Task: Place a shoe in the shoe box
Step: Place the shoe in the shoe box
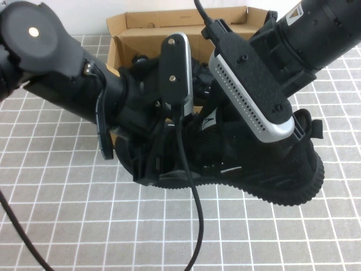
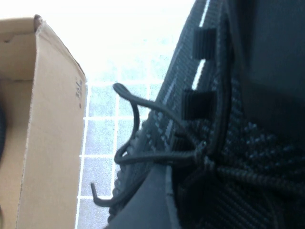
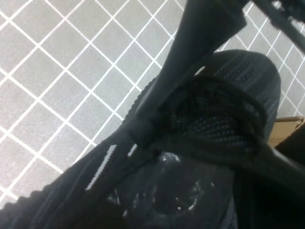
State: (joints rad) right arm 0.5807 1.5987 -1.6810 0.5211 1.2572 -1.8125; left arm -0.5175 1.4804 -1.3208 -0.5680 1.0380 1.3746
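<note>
One shoe (image 1: 271, 169), both grippers on it, box (image 1: 169, 28) open behind.
I judge it light and floppy-knit; the firm sole and heel suit holding. Left gripper (image 1: 149, 164) at its toe end, right gripper (image 1: 237, 149) over the laces; I cannot tell the left's grip, the right is shut. Shoe is up off the surface (image 1: 67, 226).

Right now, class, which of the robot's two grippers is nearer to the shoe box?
Left. The left gripper is at the toe end of the shoe, just in front of the shoe box. The right gripper is over the shoe's middle, farther from it.
</note>
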